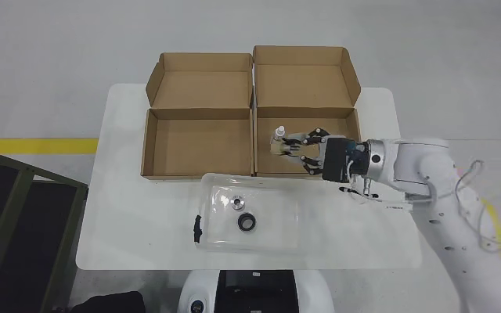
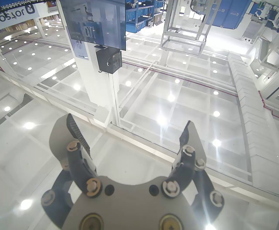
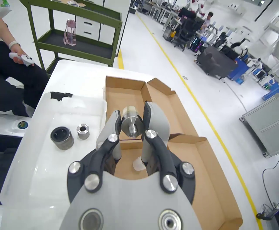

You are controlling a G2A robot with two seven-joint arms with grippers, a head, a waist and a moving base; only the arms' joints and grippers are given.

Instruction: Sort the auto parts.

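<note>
A pale grey floor (image 1: 438,47) is crossed by a yellow line (image 1: 47,145). A green shelf (image 3: 87,10), on which a pink bottle (image 3: 70,32) is kept, is set beside the white table (image 1: 117,235). Chairs (image 3: 185,32) and a grey cabinet (image 3: 261,126) are seen farther off. The ceiling (image 2: 196,98) is dotted with round lights (image 2: 216,113), and a dark screen (image 2: 93,21) is mounted on a pillar (image 2: 98,87).

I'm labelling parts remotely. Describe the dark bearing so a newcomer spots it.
Find the clear tray on the table, nearer the robot than the cardboard boxes. Of its two parts, it is the wider dark ring, beside a smaller silver bushing.
</note>
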